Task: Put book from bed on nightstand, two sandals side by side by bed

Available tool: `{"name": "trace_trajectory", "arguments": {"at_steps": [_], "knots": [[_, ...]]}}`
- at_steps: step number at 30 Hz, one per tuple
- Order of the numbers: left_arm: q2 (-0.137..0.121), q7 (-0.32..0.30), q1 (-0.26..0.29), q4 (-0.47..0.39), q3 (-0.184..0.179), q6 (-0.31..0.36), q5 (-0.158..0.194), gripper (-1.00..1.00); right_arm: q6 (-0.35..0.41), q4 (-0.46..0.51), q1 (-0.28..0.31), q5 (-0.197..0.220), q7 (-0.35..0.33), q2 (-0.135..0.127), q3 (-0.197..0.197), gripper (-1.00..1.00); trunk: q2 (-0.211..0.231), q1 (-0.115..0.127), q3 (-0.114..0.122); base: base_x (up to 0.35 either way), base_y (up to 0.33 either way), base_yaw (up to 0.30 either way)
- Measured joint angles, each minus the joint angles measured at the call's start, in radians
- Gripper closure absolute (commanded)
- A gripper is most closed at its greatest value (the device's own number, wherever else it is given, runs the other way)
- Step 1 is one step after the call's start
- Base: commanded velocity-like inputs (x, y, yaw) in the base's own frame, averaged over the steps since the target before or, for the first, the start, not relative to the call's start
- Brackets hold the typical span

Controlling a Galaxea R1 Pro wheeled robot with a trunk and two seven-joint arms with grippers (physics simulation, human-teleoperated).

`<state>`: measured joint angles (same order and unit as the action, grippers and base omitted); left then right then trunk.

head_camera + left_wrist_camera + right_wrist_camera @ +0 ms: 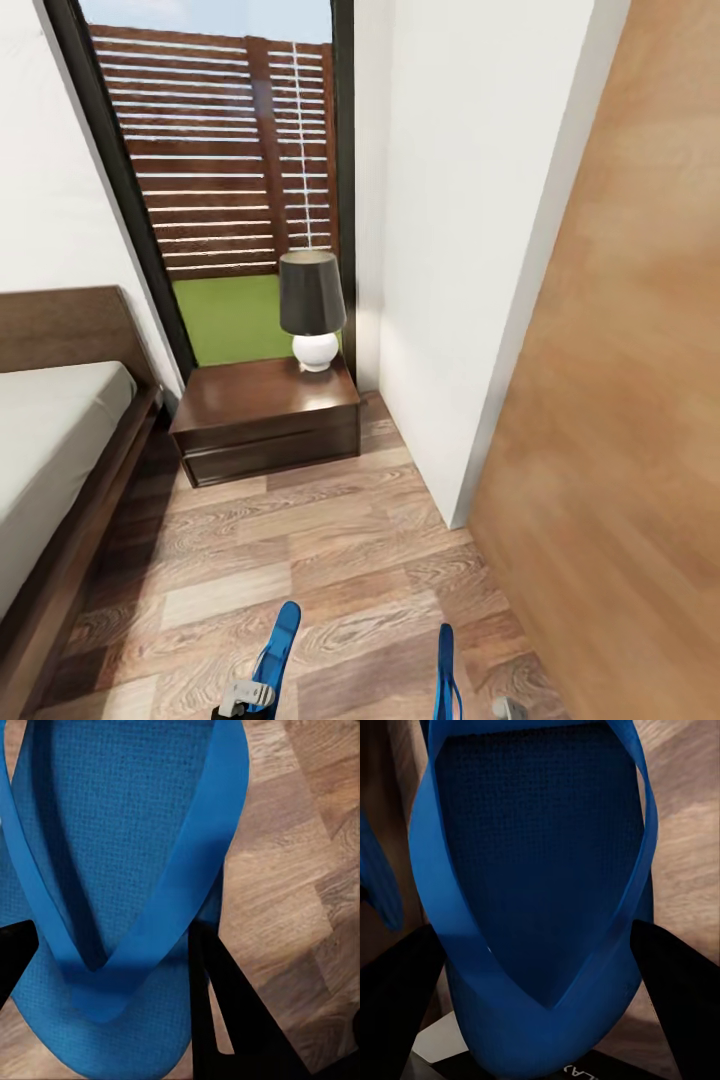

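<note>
1. Two blue sandals, one at near left (277, 650) and one at near right (444, 675), both edge-on above the floor.
2. One nightstand (268, 415) at the far end, beside the bed.
3. One table lamp (313, 309) on the nightstand's top.
4. One bed (50, 440) along the left.
5. One tall window (225, 180) with a slatted fence beyond.

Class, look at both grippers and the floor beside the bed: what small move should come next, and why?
Probably turn the base left, toward the bed, with both arms held still. The left gripper is shut on one sandal and the right gripper on the other sandal, both held off the floor, so carrying them closer to the bed seems next.
</note>
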<state>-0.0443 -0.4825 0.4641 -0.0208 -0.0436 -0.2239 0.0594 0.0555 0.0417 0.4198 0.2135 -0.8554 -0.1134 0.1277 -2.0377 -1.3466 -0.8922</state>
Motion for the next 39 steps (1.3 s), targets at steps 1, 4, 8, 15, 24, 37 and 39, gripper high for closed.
{"name": "trace_trajectory", "arguments": {"at_steps": [1, 4, 8, 15, 24, 37, 39], "knots": [[0.000, 0.000, 0.000, 0.000, 0.000, 0.000, 0.000, 1.00, 0.000, 0.000, 0.000, 0.000, 0.000, 0.000, 0.000, 1.00, 0.000, 0.000, 0.000, 0.327, 0.000, 0.000], [0.000, 0.000, 0.000, 0.000, 0.000, 0.000, 0.000, 1.00, 0.000, 0.000, 0.000, 0.000, 0.000, 0.000, 0.000, 1.00, 0.000, 0.000, 0.000, 0.327, 0.000, 0.000], [0.000, 0.000, 0.000, 0.000, 0.000, 0.000, 0.000, 1.00, 0.000, 0.000, 0.000, 0.000, 0.000, 0.000, 0.000, 1.00, 0.000, 0.000, 0.000, 0.327, 0.000, 0.000], [0.000, 0.000, 0.000, 0.000, 0.000, 0.001, 0.000, 1.00, 0.000, 0.000, 0.000, 0.000, 0.000, 0.000, 0.000, 1.00, 0.000, 0.000, 0.000, 0.327, 0.000, 0.039], [0.000, 0.000, 0.000, 0.000, 0.000, 0.000, 0.000, 1.00, 0.000, 0.000, 0.000, 0.000, 0.002, 0.000, 0.000, 1.00, 0.000, 0.000, 0.000, 0.327, 0.000, 0.269], [0.000, 0.000, 0.000, 0.000, 0.000, 0.000, 0.000, 1.00, 0.000, 0.000, 0.000, 0.000, 0.002, 0.000, 0.000, 1.00, 0.000, 0.000, 0.000, 0.323, -0.006, 0.286], [0.000, 0.001, 0.000, 0.000, 0.000, 0.000, 0.000, 1.00, 0.000, 0.000, 0.000, 0.000, 0.002, 0.000, 0.000, 1.00, 0.000, 0.000, 0.000, 0.285, -0.121, 0.286]]}}
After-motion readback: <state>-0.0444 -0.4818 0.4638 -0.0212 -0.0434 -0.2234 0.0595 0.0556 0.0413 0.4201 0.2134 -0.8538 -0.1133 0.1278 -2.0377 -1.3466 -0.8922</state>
